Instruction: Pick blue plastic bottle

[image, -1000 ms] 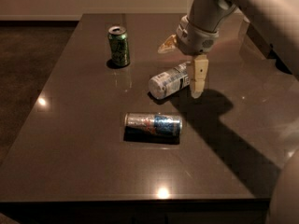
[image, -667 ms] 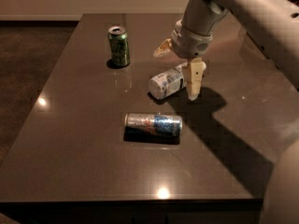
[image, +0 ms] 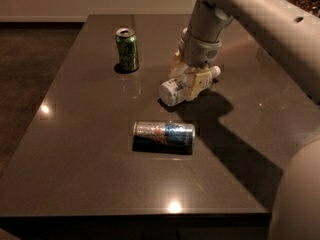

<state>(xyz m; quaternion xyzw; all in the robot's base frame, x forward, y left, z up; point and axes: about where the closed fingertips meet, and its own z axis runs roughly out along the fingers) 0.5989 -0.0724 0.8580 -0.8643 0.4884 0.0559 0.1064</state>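
The blue plastic bottle (image: pixel 173 92) lies on its side on the dark table (image: pixel 90 149), right of middle. It is pale and translucent, with a white and light-blue label, and its white cap (image: pixel 215 71) points to the back right. My gripper (image: pixel 190 77) has come down from above and sits over the bottle's middle, straddling it. The bottle rests on the table top. The arm's wrist (image: pixel 202 39) rises behind it.
A green can (image: pixel 127 49) stands upright at the back left. A silver-blue can (image: pixel 164 132) lies on its side in front of the bottle. The arm's large links (image: pixel 300 194) fill the right side. The table's front edge (image: pixel 135 215) is near the bottom.
My gripper has dropped from just above and behind the bottle down onto it. The bottle and both cans have stayed where they were.
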